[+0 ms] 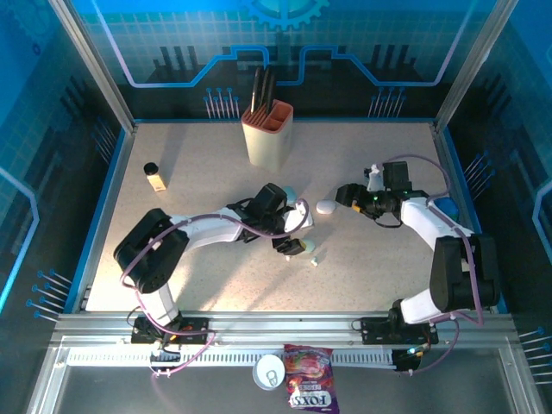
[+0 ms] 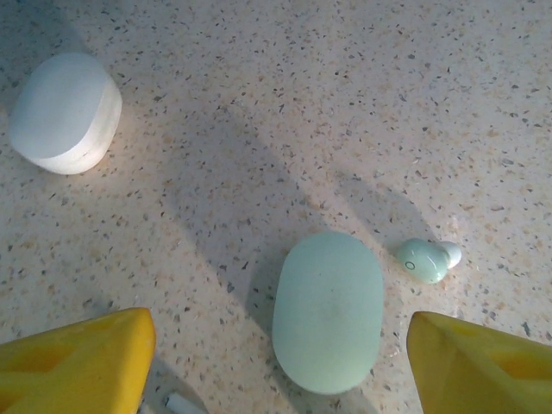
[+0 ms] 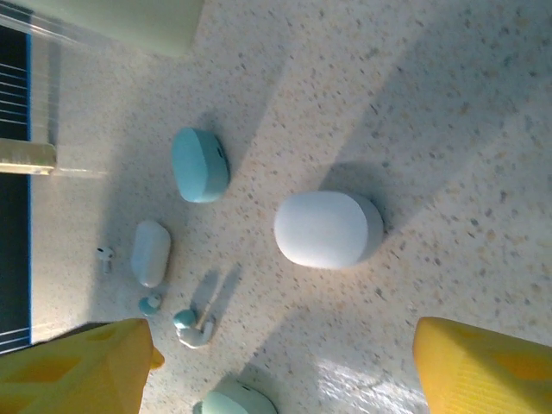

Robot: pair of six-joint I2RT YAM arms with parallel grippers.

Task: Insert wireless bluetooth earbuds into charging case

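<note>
Both grippers are released, their yellow fingers wide apart with nothing clasped. Between the fingers [image 2: 78, 362] of the left gripper [image 2: 278, 345] lies a pale green case [image 2: 328, 310], nearer the finger on the view's right, with bare speckled table [image 2: 259, 103] on its other side. A pale teal earbud [image 2: 427, 259] lies just past that finger's tip, beside the case but apart from it. A white case [image 2: 65, 112] sits well ahead of the other finger, with open tabletop between.

Ahead of the right gripper [image 3: 283, 345], a big white case [image 3: 328, 228] rests alone with free room around it. Beyond its left finger [image 3: 73, 366] things crowd together: a teal case [image 3: 200, 164], a slim white case [image 3: 151, 252], a tiny white earbud [image 3: 105, 257], a white-and-teal earbud [image 3: 194, 329] and a small teal earbud nearest the fingertip.

From above, a beige tool holder [image 1: 267, 131] stands far beyond both grippers, and a small bottle [image 1: 155, 177] stands near the table's left edge.
</note>
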